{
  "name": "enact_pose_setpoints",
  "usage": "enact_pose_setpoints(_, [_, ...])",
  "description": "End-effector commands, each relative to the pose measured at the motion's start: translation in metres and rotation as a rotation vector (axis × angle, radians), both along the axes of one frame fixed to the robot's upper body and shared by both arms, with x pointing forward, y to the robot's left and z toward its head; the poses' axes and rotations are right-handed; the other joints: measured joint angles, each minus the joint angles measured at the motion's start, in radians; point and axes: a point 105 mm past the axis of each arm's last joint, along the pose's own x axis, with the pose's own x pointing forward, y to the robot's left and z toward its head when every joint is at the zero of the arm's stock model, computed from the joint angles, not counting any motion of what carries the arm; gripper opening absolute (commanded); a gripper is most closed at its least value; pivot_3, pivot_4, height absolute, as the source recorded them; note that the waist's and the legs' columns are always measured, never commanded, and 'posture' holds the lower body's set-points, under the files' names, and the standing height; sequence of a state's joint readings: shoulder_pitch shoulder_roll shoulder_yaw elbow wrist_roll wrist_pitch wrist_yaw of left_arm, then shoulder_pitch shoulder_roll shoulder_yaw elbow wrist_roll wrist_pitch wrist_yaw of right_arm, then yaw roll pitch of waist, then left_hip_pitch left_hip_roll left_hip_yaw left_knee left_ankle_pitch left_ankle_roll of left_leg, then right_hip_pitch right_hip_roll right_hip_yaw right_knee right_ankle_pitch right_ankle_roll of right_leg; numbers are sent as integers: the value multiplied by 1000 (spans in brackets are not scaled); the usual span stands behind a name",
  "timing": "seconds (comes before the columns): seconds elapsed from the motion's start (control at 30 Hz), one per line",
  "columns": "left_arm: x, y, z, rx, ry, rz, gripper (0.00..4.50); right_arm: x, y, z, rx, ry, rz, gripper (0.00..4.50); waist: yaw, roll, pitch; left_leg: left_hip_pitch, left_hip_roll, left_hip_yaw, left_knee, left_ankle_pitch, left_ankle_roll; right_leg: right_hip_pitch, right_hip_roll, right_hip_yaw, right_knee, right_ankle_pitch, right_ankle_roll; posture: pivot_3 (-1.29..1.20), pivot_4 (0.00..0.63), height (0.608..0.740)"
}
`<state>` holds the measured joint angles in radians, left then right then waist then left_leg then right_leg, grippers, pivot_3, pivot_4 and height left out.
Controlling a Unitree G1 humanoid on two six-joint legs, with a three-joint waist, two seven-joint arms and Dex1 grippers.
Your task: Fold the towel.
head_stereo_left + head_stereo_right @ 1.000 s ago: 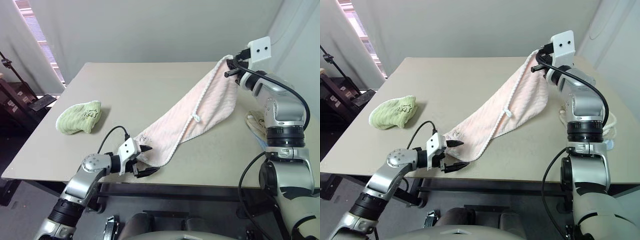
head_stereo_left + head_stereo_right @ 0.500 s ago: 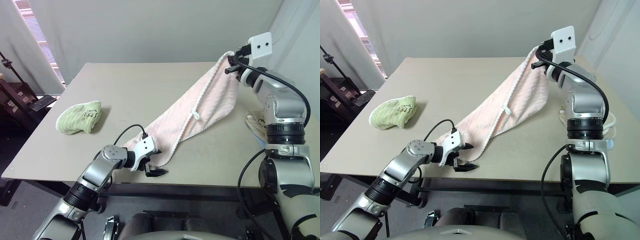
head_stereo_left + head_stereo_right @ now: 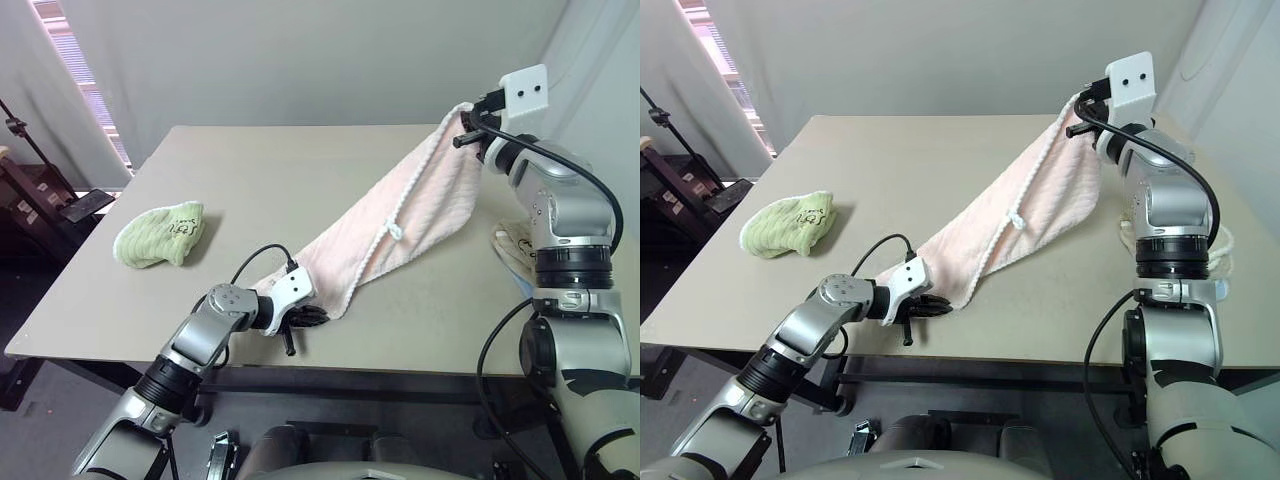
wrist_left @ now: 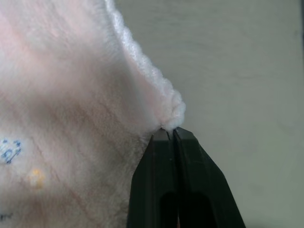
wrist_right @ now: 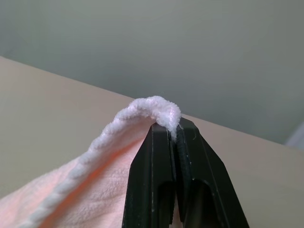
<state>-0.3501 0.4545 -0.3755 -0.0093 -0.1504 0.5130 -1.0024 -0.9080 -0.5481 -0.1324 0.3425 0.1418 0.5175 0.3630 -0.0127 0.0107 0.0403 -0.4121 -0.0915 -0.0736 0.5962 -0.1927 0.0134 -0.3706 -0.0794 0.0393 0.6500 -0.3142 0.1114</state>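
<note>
The pale pink towel (image 3: 400, 215) with white corded edging stretches from a raised far-right corner down across the table to the front edge. My right gripper (image 3: 464, 126) holds the upper corner in the air, its fingers (image 5: 159, 156) shut on the white cord. My left gripper (image 3: 308, 316) lies low at the table's front edge, shut on the towel's near corner (image 4: 166, 107), and the cord bunches right at its fingertips (image 4: 161, 142). A small loop (image 3: 396, 232) hangs from the edging mid-towel. Blue embroidery (image 4: 9, 149) shows beside the left gripper.
A crumpled light green towel (image 3: 160, 235) lies on the table (image 3: 270, 170) at the left. A beige cloth (image 3: 510, 248) sits at the right edge behind my right arm. Dark equipment (image 3: 50, 200) stands off the table's left side.
My left gripper moved right onto the towel's near corner and went from wide open to shut on it. The right gripper kept still with the upper corner.
</note>
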Motion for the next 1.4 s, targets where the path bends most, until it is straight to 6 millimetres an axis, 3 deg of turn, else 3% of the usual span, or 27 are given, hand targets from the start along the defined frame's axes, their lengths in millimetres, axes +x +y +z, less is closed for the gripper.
enact_pose_setpoints(0.03, [-9, 4, 15, -77, 6, -51, 21, -3, -13, 10, 0, -43, -47, 0, -2, 0, 0, 0, 0, 0, 0, 0, 0, 0, 0, 0, 0, 0, 0, 0, 0, 740])
enact_pose_setpoints(0.3, [2, 52, 62, -197, -30, 64, 21, -5, -32, -5, -10, -7, -109, 0, -3, 0, 0, 0, 0, 0, 0, 0, 0, -1, 0, 0, 1, -1, -1, 0, 0, 740])
enact_pose_setpoints(0.5, [55, 124, 101, -277, -138, 378, 21, -13, -60, -15, -38, 13, -183, 0, 2, -1, 1, 0, 0, -1, 0, 1, 0, -1, 1, -1, 1, 0, -1, 0, 0, 740])
enact_pose_setpoints(0.63, [104, 164, 118, -259, -227, 616, 21, -16, -84, -20, -37, 30, -262, 0, 2, -1, 1, 0, -1, -1, 2, 1, -1, 0, 1, -1, 1, 0, 0, 0, 0, 740])
enact_pose_setpoints(0.77, [146, 171, 131, -224, -336, 759, 21, -10, -93, -22, -25, 15, -320, 0, 3, -3, 1, 0, -1, -1, 2, 1, -1, 1, 1, -1, 1, 2, 3, 0, 0, 740])
enact_pose_setpoints(0.87, [177, 161, 155, -264, -418, 900, 21, 4, -92, -26, -16, -14, -369, 0, 1, -7, 4, 0, -1, -1, 2, 1, -1, 0, 1, -1, 3, 3, 5, 0, 0, 740])
enact_pose_setpoints(1.0, [194, 149, 190, -334, -517, 1006, 21, 18, -89, -21, -11, -74, -423, 0, -10, -12, 7, -3, -1, 0, 1, 2, -1, -2, 1, 0, 6, 3, 6, 0, 0, 740])
enact_pose_setpoints(1.17, [194, 150, 223, -363, -679, 1020, 21, 23, -84, 4, 24, -196, -425, 0, -14, -12, 7, -9, -1, 3, 0, 5, -6, -11, 1, 2, 12, 3, 6, 0, 0, 740])
enact_pose_setpoints(1.27, [185, 150, 216, -332, -721, 872, 21, 20, -74, -1, 34, -233, -301, 0, -20, -13, 6, -14, -1, 3, 1, 6, -8, -17, 1, 2, 15, 3, 6, 0, 0, 740])
enact_pose_setpoints(1.4, [159, 160, 174, -282, -635, 642, 21, -5, -62, -31, 0, -236, -103, 0, -33, -15, 4, -12, -1, 4, 1, 6, -8, -14, 2, 2, 15, 3, 6, 0, 0, 740])
